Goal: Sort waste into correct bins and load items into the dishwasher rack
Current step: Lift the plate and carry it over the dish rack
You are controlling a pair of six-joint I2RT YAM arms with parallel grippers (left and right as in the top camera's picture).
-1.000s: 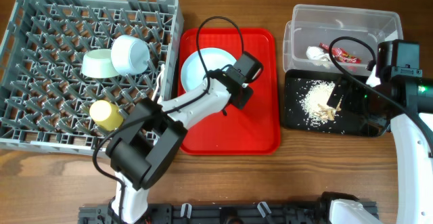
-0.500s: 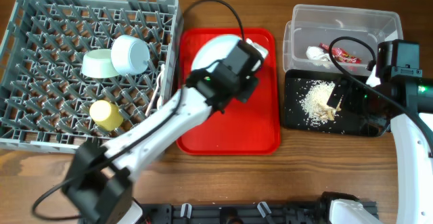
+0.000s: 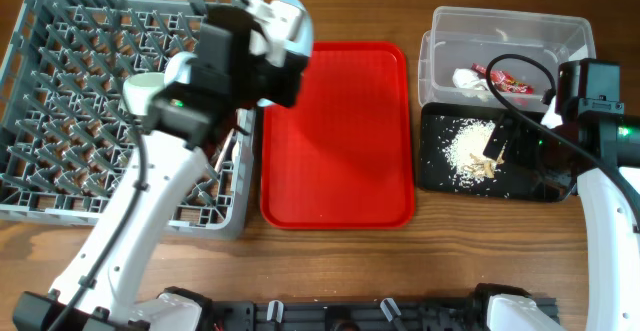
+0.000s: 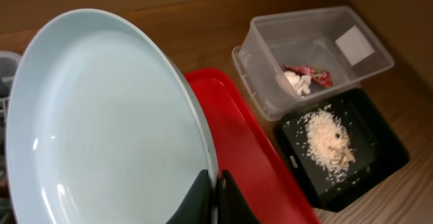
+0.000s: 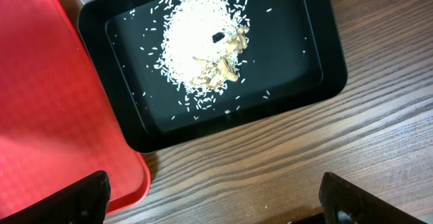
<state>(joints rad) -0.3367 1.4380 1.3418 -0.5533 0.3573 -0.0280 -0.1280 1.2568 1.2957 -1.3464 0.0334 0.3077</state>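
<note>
The grey dishwasher rack [image 3: 60,101] lay beneath the left pincer [image 4: 213,195] and spread away to its left. The red tray [image 3: 340,151] sat just to that pincer's right. The pale blue plate [image 4: 101,129] stood tilted on edge above the rack's right rim, and the left pincer's jaws were clamped on its rim. The right pincer [image 5: 215,200] held nothing, its fingers [image 5: 88,195] wide apart. The clear tub [image 3: 510,36] stood beyond the right pincer, and the black tray [image 5: 298,68] lay beneath and just ahead of it. Food scraps [image 5: 199,45] were heaped in the tray. The red wrapper [image 4: 308,74] and the white tissue [image 4: 295,82] lay in the tub, touching.
</note>
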